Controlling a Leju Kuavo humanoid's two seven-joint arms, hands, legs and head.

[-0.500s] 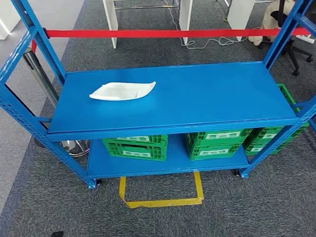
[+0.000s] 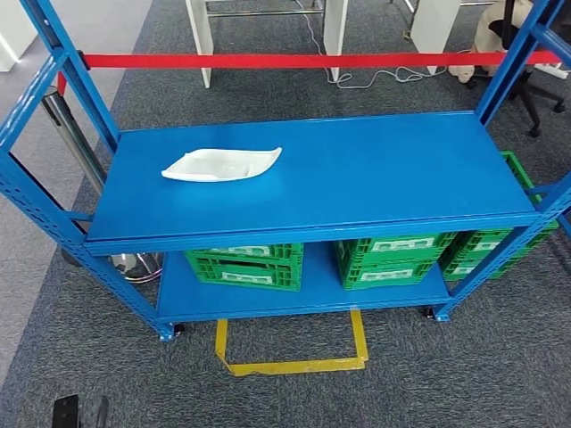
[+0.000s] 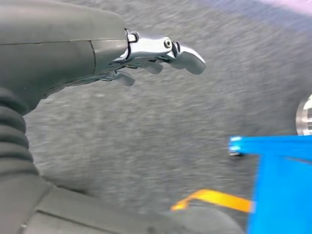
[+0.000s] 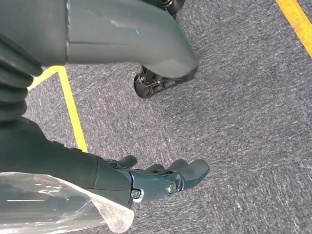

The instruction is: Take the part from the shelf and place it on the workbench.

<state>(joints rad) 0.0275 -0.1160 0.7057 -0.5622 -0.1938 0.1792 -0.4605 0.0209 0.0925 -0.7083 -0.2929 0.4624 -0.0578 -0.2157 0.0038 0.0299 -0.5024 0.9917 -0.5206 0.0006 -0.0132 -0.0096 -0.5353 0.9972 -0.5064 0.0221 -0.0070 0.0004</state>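
A flat white part (image 2: 220,164) with a pointed end lies on the left half of the blue shelf's top board (image 2: 377,169). My left hand (image 2: 75,412) shows as dark tips at the lower left corner of the head view, low over the carpet and well short of the shelf. In the left wrist view the left hand (image 3: 154,53) has its fingers stretched out and holds nothing, with a blue shelf foot (image 3: 235,145) ahead. My right hand (image 4: 162,178) hangs over grey carpet, fingers extended and empty.
Green crates (image 2: 246,265) (image 2: 393,259) sit on the shelf's lower board, with another (image 2: 501,239) at the right end. A red bar (image 2: 296,61) runs across behind the shelf. Yellow tape (image 2: 293,364) marks the carpet in front. A metal post base (image 2: 135,265) stands at the left.
My left hand has risen into the lower left corner of the head view. The shelf and the white part have not moved.
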